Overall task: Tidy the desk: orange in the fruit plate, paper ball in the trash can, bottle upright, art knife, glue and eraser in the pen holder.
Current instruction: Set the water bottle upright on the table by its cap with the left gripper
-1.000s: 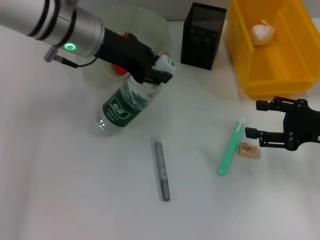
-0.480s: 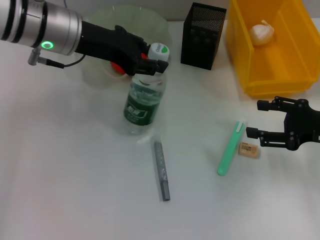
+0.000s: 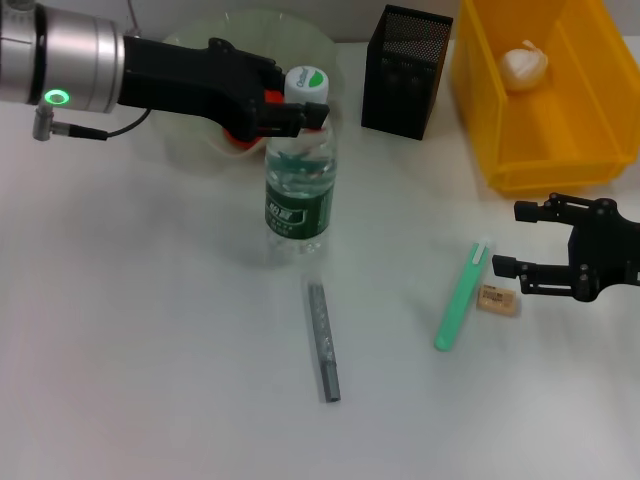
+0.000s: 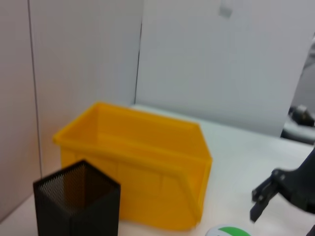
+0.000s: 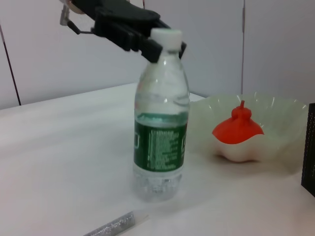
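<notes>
The bottle [image 3: 298,185] stands upright on the table in front of the fruit plate [image 3: 195,150]. My left gripper [image 3: 296,117] is shut on its neck, just under the white-green cap [image 3: 306,83]. The right wrist view shows the same grip [image 5: 147,42] on the bottle [image 5: 161,132]. The orange [image 3: 238,145] lies in the plate, mostly hidden behind my left gripper; it shows in the right wrist view [image 5: 238,129]. The art knife [image 3: 323,340], glue [image 3: 460,297] and eraser [image 3: 497,300] lie on the table. My right gripper [image 3: 508,240] is open just right of the eraser.
The black pen holder [image 3: 405,70] stands at the back, with the yellow trash can [image 3: 560,150] to its right. The paper ball [image 3: 524,65] lies in the can. The left wrist view shows the can [image 4: 147,167] and the holder [image 4: 78,204].
My left gripper has swung the bottle from lying tilted to standing upright, moving its cap back and left while its base came to rest. The right arm has not moved.
</notes>
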Controlling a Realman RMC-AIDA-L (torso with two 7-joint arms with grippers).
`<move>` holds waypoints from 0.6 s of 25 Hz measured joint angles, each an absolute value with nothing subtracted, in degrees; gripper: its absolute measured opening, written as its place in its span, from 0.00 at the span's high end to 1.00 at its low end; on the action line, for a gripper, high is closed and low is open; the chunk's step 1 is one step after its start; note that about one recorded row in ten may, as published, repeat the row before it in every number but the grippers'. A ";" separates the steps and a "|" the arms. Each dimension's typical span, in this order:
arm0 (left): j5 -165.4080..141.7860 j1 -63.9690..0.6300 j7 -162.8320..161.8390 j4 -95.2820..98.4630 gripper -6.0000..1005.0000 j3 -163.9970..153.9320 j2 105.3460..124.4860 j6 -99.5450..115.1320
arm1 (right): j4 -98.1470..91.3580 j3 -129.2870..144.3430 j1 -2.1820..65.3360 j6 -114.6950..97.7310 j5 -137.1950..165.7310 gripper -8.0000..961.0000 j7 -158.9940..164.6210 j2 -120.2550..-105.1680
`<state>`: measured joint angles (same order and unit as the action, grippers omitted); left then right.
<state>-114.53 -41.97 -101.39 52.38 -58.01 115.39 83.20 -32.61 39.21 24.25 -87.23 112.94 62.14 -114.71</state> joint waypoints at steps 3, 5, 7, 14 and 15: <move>-110.69 -39.95 -97.90 52.45 0.57 -56.21 115.17 85.09 | -32.60 39.19 24.25 -87.32 112.94 0.18 62.14 -114.71; -110.38 -39.13 -97.04 52.46 0.57 -54.40 115.18 85.66 | -32.60 39.15 24.25 -87.39 112.94 0.18 62.13 -114.73; -110.21 -37.88 -94.99 52.31 0.57 -51.02 115.40 86.73 | -32.61 39.14 24.25 -87.40 112.94 0.18 62.14 -114.85; -109.25 -33.97 -92.73 52.01 0.57 -45.66 115.21 87.18 | -32.61 39.11 24.30 -87.26 112.94 0.18 62.14 -115.02; -109.14 -33.71 -92.57 52.00 0.57 -45.36 115.18 87.16 | -32.61 39.11 24.31 -87.25 112.94 0.18 62.14 -115.02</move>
<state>-109.14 -33.71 -92.57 52.00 -45.36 115.18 87.16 -32.61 39.11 24.31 -87.25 112.94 62.14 -115.02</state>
